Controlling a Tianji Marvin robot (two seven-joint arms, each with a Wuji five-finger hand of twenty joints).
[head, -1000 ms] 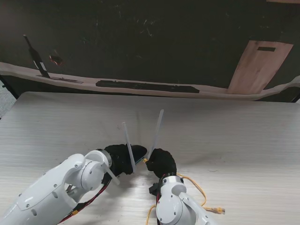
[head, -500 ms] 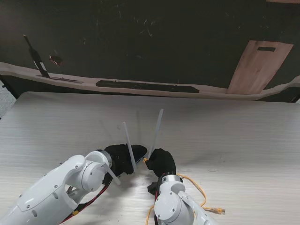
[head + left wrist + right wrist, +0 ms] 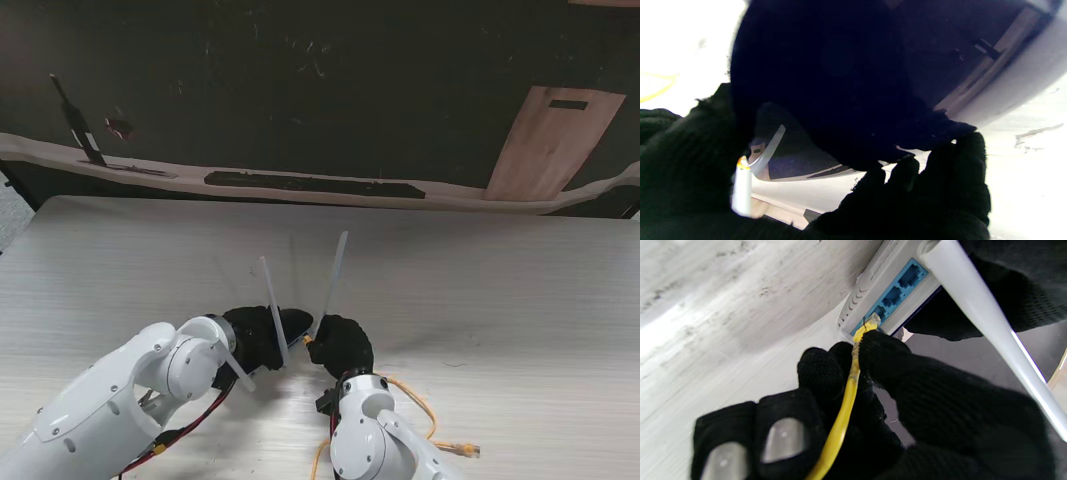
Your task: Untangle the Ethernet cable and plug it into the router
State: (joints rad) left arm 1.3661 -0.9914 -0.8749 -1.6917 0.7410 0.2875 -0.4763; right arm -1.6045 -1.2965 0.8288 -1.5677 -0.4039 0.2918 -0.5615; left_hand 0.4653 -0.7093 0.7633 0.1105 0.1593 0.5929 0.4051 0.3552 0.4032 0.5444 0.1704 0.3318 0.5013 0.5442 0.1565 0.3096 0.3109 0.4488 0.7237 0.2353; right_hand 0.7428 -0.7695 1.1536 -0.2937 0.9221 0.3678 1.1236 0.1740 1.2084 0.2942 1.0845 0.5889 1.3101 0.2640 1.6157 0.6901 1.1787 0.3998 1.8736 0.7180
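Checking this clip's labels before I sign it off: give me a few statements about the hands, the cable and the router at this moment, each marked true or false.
1. The right hand pinches the yellow cable just behind its plug. True.
2. The plug is at the router's row of blue ports. True.
3. The left hand is far from the router, resting on the table. False: it is on the router, beside the right hand.
4. The router's antennas lie folded flat. False: they stand up.
5. The cable's other end lies loose on the table. True, near the right arm.
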